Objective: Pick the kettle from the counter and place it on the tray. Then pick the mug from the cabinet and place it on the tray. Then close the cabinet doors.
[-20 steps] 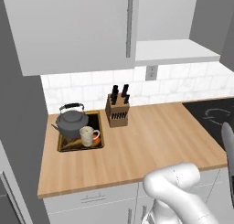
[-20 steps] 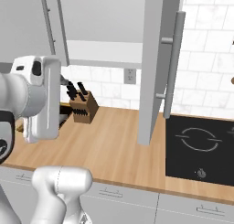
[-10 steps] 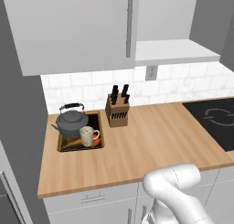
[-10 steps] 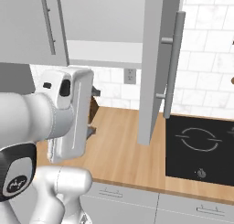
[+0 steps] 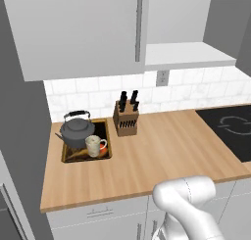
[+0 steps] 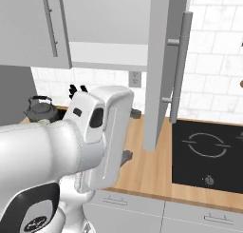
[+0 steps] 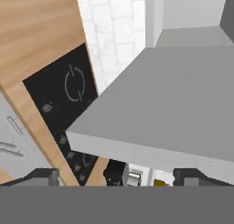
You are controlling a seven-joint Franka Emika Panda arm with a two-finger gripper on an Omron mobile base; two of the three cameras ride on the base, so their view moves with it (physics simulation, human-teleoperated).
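The kettle [image 5: 77,131] and the mug [image 5: 93,145] both sit on the tray [image 5: 105,140] at the far end of the wooden surface [image 5: 166,151], well away from the fingers [image 7: 116,176], so what is left, by the look of it, is shutting the cabinet doors. The fingers stand wide apart with nothing between them; in the hand view their two dark tips flank the bottom edge and the broad grey face of the open door [image 7: 173,109] lies just ahead of them, edge-on and close. In the right base view that open door [image 6: 159,61] juts out toward the robot, with its long bar handle [image 6: 179,68] on the side facing the hob [image 6: 209,153]. The other door [image 5: 78,31] looks shut.

The risk from here: the door is met near its edge, at a slant, so the fingers could slide off the panel or catch on the bar handle instead of pushing it flat. A push near the hinge side would move it little. A hard swing could bounce the door back off the frame and leave it ajar.

The hinge line is hard to make out. The robot's own forearm blocks much of the right base view, hiding the tray there and most of the knife block [image 5: 126,119]. Whether the fingers already touch the door cannot be told.
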